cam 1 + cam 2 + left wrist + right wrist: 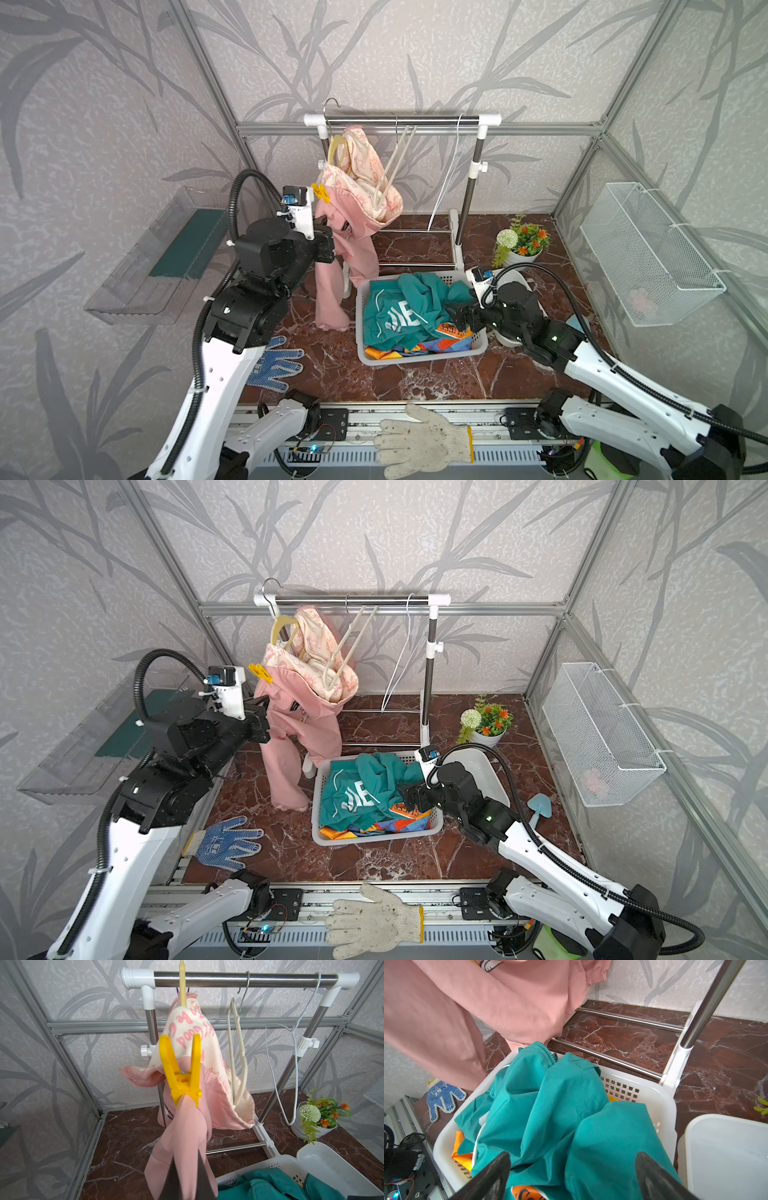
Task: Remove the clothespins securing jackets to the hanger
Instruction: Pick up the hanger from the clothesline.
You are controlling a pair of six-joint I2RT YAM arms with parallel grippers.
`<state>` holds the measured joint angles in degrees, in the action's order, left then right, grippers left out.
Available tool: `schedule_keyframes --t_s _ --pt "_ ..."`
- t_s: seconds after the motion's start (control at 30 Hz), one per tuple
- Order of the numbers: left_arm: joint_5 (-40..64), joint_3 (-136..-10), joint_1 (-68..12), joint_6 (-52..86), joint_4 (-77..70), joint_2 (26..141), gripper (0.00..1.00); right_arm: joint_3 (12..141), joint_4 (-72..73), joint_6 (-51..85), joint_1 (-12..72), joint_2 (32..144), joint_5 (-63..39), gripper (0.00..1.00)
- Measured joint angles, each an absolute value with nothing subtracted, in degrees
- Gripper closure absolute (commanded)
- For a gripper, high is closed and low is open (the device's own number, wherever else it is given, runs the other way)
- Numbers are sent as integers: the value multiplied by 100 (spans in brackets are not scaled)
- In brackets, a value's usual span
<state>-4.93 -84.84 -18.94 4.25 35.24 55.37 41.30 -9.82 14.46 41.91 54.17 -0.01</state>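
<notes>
Pink jacket (185,1138): soft cloth, pinched in closed left jaws (186,1178)
Clothespin (181,1070): yellow plastic, V-shaped, clipped on cloth
Right jaws (572,1176): spread wide, empty, over crumpled teal jacket (550,1109)

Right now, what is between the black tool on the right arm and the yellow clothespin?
In both top views, the teal jacket in the white basket and the hanging pink jacket lie between the right tool and the yellow clothespin.

L gripper (261,725) pinching pink jacket (291,729); yellow clothespin (260,673) on shoulder.
</notes>
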Motion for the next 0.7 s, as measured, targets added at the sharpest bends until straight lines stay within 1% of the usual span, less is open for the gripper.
schedule_keyframes --t_s 0.2,0.43,0.7 --pt "-412 -8674 -1894 467 4147 5157 100 4460 -943 1205 4189 5752 16 0" --pt "-309 -8980 -1894 515 4814 4663 100 4939 -797 843 4156 6396 62 1" --pt "-132 -9791 -1894 626 5384 4355 100 5186 -215 576 4154 7013 32 1"
